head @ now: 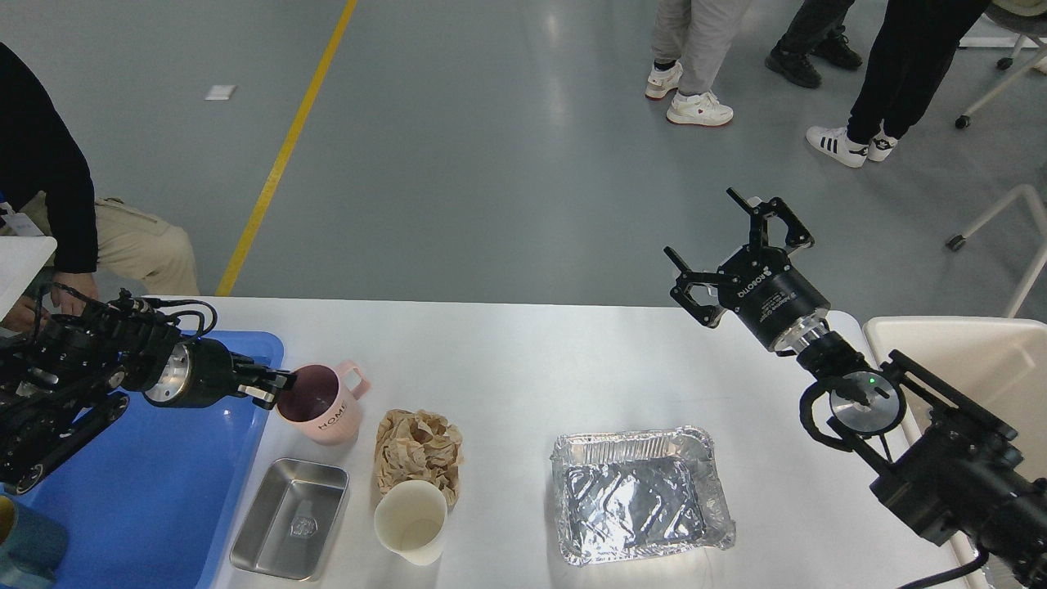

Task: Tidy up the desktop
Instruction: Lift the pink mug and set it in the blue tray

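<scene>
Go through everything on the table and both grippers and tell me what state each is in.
left gripper: shut on the pink mug's rim
pink mug: tilted, empty
right gripper: open, holding nothing, raised
steel tray: upright, empty
paper cup: upright, empty
brown paper: crumpled
foil tray: upright, empty, creased

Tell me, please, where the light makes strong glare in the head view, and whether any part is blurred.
In the head view, glare is strongest on the foil tray, whose crinkled bottom shines white; the steel tray and the grey floor reflect softly; the desktop is bright but even; nothing looks blurred.
</scene>
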`<state>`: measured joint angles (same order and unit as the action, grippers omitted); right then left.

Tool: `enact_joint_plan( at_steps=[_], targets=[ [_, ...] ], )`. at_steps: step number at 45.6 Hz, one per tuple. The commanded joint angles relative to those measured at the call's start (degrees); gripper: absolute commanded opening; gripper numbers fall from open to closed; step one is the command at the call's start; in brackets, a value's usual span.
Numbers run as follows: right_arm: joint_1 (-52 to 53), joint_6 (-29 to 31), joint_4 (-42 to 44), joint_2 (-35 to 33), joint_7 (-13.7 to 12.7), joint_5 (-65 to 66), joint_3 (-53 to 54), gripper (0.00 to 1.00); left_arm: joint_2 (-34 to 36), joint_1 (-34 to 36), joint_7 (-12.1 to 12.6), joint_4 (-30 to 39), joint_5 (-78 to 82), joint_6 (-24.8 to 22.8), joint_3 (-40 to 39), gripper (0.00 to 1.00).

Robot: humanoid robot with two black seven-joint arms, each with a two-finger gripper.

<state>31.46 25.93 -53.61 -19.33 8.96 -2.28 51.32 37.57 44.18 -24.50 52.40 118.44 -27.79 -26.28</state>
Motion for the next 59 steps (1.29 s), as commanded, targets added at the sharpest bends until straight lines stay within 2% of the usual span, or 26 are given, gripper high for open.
enact_joint_plan(
  at_steps=[1,7,13,20,34,38,43,50,59],
  targets=[
    [0.0,-0.1,0.0,0.1,0.0,0.0,0.0,1.00,0.3,0.4,-1.5,0.2,0.0,-0.3,-0.1,0.02],
    [0.0,-0.2,0.1,0.2,0.0,0.0,0.0,1.00,2.8,0.6,-3.9,1.8,-0.1,-0.9,-0.4,0.03],
    [0.0,-0.2,0.1,0.1,0.0,0.0,-0.1,1.00,7.1,0.8,-5.0,5.8,-2.6,-1.9,-0.8,0.04],
    [0.1,-0.3,0.1,0.1,0.0,0.1,-0.1,1.00,15.1,0.7,-5.4,12.0,-5.2,-2.4,-1.0,0.04],
    [0.4,-0.3,0.3,-0.5,-0.1,0.0,0.0,1.00,34.0,-0.1,-8.4,21.6,-6.0,-1.4,-0.4,0.04],
    [0.4,-0.3,0.3,-0.5,-0.1,0.0,0.0,1.00,38.3,-1.0,-8.9,23.4,-6.0,0.6,0.0,0.04],
    [0.3,-0.3,0.3,-0.4,-0.1,0.0,0.0,1.00,42.1,-5.9,-9.2,24.4,-5.9,5.4,0.0,0.04],
    [-0.1,-0.2,0.3,-0.4,0.0,0.1,0.0,1.00,44.1,-13.1,-9.1,24.7,-5.9,11.4,0.0,0.05],
    [-0.2,-0.2,0.1,-0.4,0.0,0.0,0.1,1.00,43.3,-15.9,-8.7,24.1,-5.5,13.0,0.0,0.05]
  ],
)
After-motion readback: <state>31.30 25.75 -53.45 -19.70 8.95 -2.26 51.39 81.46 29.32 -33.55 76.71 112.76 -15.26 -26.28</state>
